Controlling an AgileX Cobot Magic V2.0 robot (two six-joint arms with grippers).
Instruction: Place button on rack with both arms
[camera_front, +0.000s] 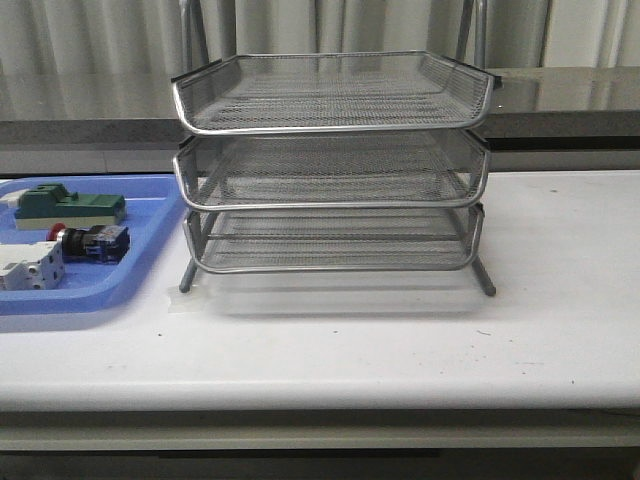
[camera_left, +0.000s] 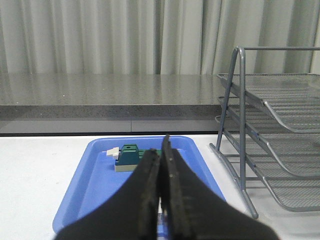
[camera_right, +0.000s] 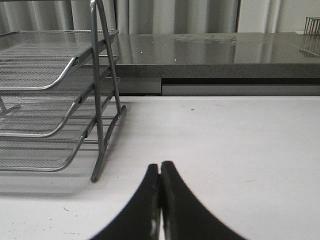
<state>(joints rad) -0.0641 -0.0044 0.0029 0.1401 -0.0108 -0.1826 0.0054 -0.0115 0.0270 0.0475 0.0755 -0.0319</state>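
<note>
Lying sideways, button cap leftward

One rack, three mesh tiers. One blue tray at left of front view, holding one button, one green block, one white terminal block. Two grippers: left gripper, right gripper.

A lab-like room: white table, grey stone counter, pale curtains.

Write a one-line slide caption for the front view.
Three-tier wire rack stands mid-table, trays empty; the button lies in the blue tray to its left.
</note>
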